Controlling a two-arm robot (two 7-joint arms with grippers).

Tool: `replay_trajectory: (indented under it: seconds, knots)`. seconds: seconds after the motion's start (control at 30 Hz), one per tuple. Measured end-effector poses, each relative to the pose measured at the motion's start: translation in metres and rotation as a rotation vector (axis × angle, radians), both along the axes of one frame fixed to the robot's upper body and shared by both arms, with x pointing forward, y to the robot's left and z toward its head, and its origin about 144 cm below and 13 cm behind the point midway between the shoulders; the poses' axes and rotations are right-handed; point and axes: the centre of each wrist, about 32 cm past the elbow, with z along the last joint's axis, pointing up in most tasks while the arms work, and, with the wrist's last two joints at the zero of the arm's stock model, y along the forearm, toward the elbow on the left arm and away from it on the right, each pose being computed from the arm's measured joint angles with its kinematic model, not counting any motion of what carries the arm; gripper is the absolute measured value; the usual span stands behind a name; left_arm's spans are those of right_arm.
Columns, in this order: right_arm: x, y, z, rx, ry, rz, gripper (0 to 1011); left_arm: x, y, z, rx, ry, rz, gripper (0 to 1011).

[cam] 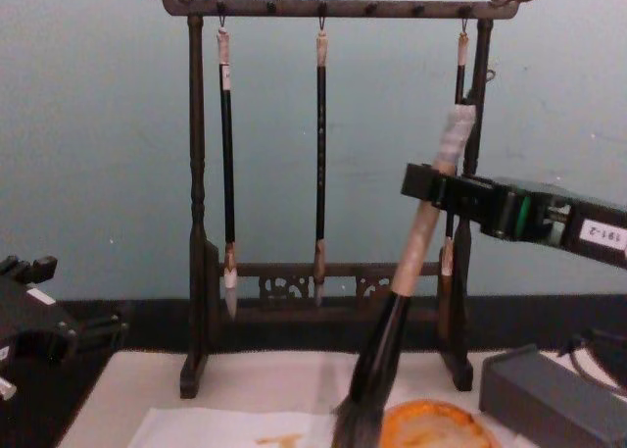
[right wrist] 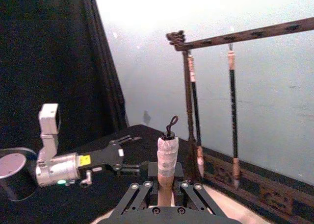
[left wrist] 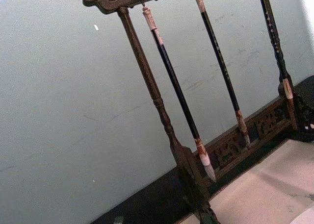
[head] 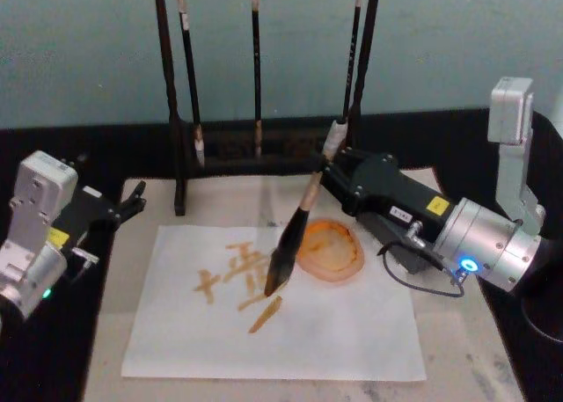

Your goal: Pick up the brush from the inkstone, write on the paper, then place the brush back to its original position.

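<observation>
Holding the brush (head: 302, 215) high on its pale upper handle, your right gripper (head: 331, 163) reaches in from the right, jaws clamped on the shaft just below the wrapped top end.

Brush tilted: top end toward the rack (head: 180, 182), bristles down and toward your left. From the grip, the black lower shaft and bushy tip run well below the gripper and off to its left.

Tip sits over the paper (head: 352, 340), among the orange marks (head: 237, 274), just beside the left rim of the inkstone (head: 352, 252). Whether the bristles touch the sheet, you cannot tell.

Chest view: the handle crosses in front of the rack's right post, and the bristles come down beside the inkstone's orange edge.

Paper lies on the beige felt mat (head: 457, 358). Three thin brushes (head: 256, 76) hang on the rack behind it.

Your left gripper (head: 132, 201) sits parked at the mat's left edge, well apart from the brush.
</observation>
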Motion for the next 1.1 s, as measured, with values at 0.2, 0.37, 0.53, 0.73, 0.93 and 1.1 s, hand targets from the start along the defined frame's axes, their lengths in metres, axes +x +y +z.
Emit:
replay_trajectory:
  seconds: [0.2, 0.37, 0.53, 0.73, 0.93, 1.1]
  knots:
    - [-0.004, 0.008, 0.001, -0.014, -0.03, 0.034, 172, 0.0, 0.0, 0.0, 0.0, 0.0, 0.0, 1010]
    - [-0.004, 0.015, 0.005, -0.021, -0.057, 0.059, 172, 0.0, 0.0, 0.0, 0.0, 0.0, 0.0, 1010]
    - [-0.004, 0.018, 0.006, -0.023, -0.067, 0.068, 172, 0.0, 0.0, 0.0, 0.0, 0.0, 0.0, 1010]
    - [-0.004, 0.02, 0.006, -0.037, -0.082, 0.076, 172, 0.0, 0.0, 0.0, 0.0, 0.0, 0.0, 1010]
    - [-0.004, 0.025, 0.003, -0.078, -0.116, 0.087, 172, 0.0, 0.0, 0.0, 0.0, 0.0, 0.0, 1010]
    - [0.0, 0.028, 0.001, -0.107, -0.14, 0.087, 172, 0.0, 0.0, 0.0, 0.0, 0.0, 0.0, 1010]
